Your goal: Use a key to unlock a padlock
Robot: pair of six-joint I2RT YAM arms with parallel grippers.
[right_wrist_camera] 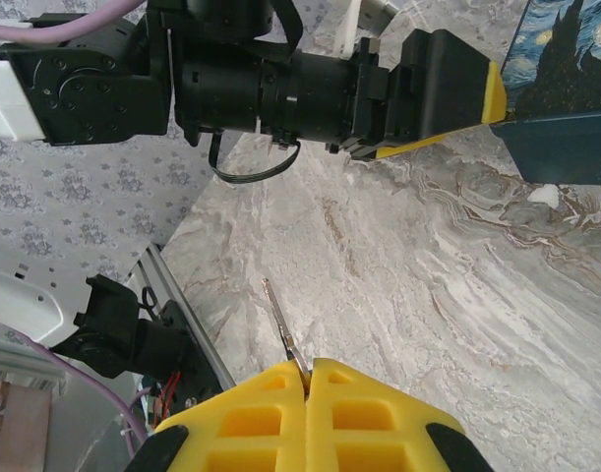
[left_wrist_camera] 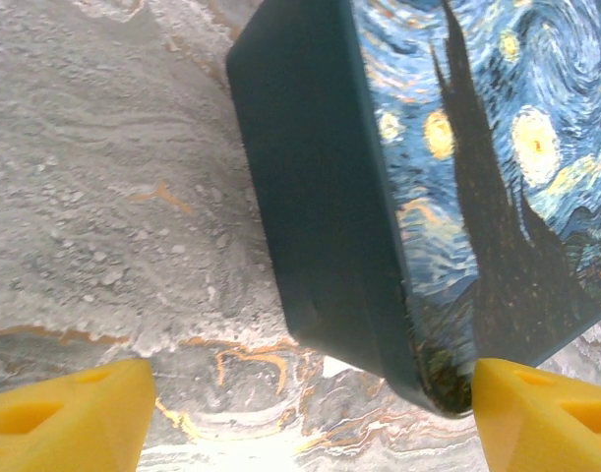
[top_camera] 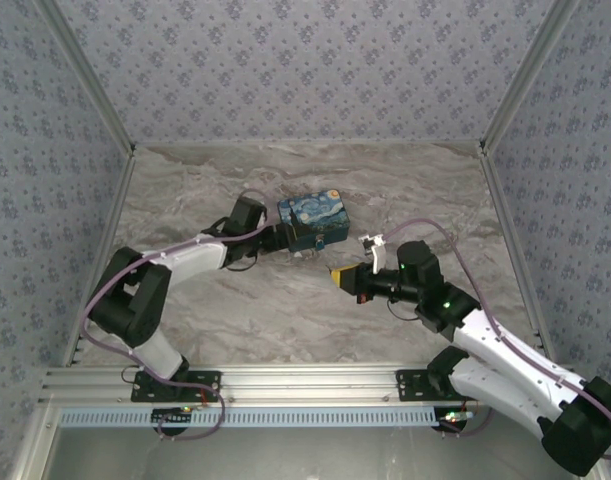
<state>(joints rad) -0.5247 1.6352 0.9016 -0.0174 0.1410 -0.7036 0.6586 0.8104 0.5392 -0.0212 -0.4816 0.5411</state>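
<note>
One thin key [right_wrist_camera: 280, 329] sticks out from between the yellow tips of the right pincer [right_wrist_camera: 307, 372], which are pressed together on its head. The blade therefore points free toward the starry-night tin box [top_camera: 313, 224]; I judge it is held this way so that the blade can enter a keyhole. This pincer hangs near the box, at its near right side, and does not touch it. The padlock is on the box, at the middle of its near side. The lid of the box is closed, so what is inside is hidden. At the left side of the box the left pincer [left_wrist_camera: 310, 418] has its tips apart, with the near corner of the box between them. One tip touches this corner and the other is well apart from the wall. Probably it shifts the box on the marble table [top_camera: 235, 310].
</note>
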